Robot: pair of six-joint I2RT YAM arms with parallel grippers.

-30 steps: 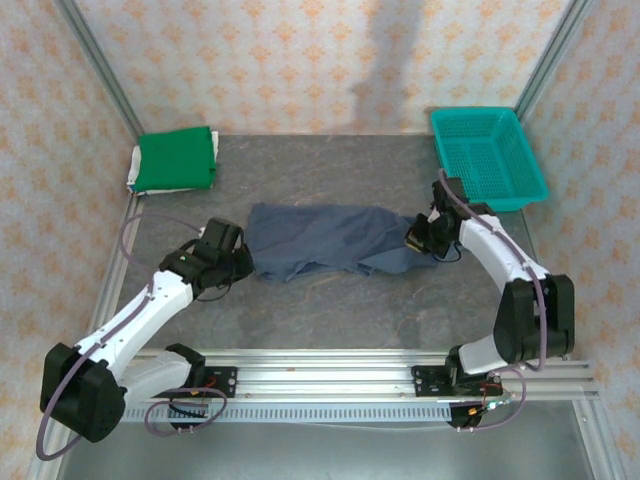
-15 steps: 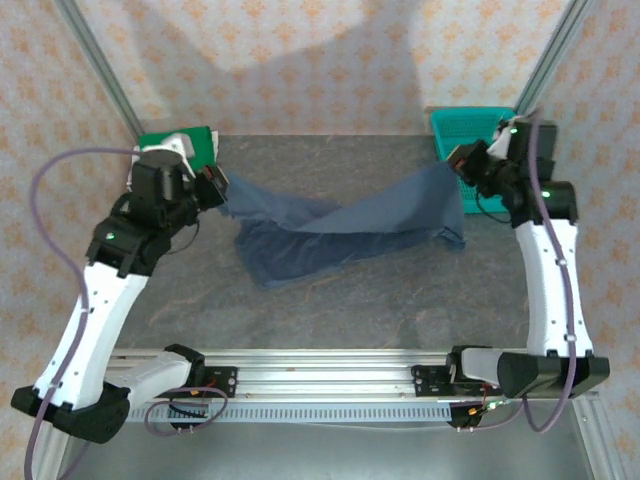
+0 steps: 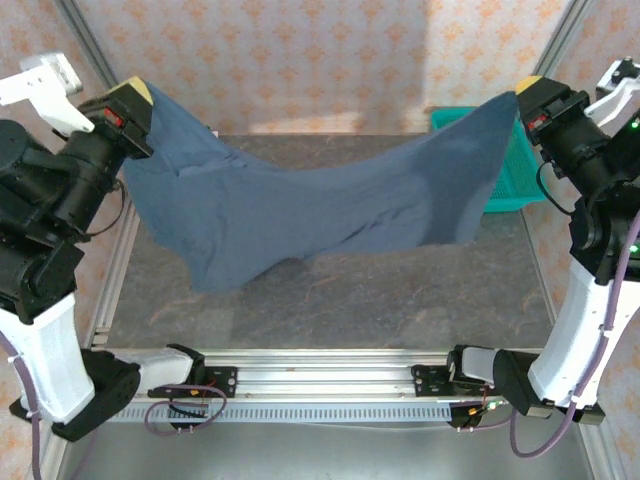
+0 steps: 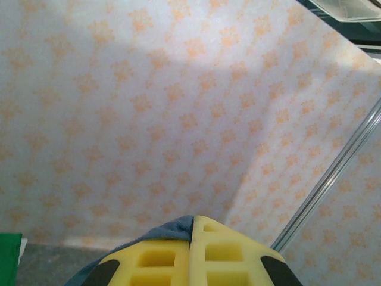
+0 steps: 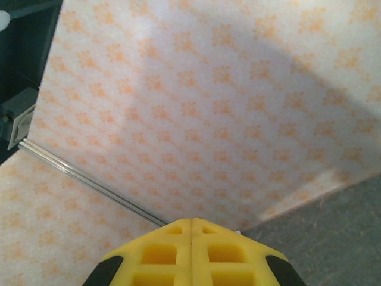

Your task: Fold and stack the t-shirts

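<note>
Top external view puts the table point(image 3: 330, 300) across the lower middle. Above it the blue tee point(image 3: 320, 205) hangs as a wide, sagging sheet from upper left to upper right. It is probably raised like this so its own weight draws out the wrinkles before it is laid flat for folding. Its left part droops lowest, toward lower left of centre, and I cannot tell whether that hem touches the table. The basket point(image 3: 518, 185) peeks out behind the tee's right edge. The left gripper point(image 3: 133, 95) at upper left and the right gripper point(image 3: 527, 90) at upper right each pinch a top corner, high and well apart, which keeps the cloth spread. In the left wrist view the yellow pads point(image 4: 232, 238) are pressed together, with blue cloth bunched beside them at bottom centre. In the right wrist view the pads point(image 5: 155, 238) meet with no gap. A sliver of green tee point(image 4: 8, 249) sits at the left wrist view's lower left edge.
</note>
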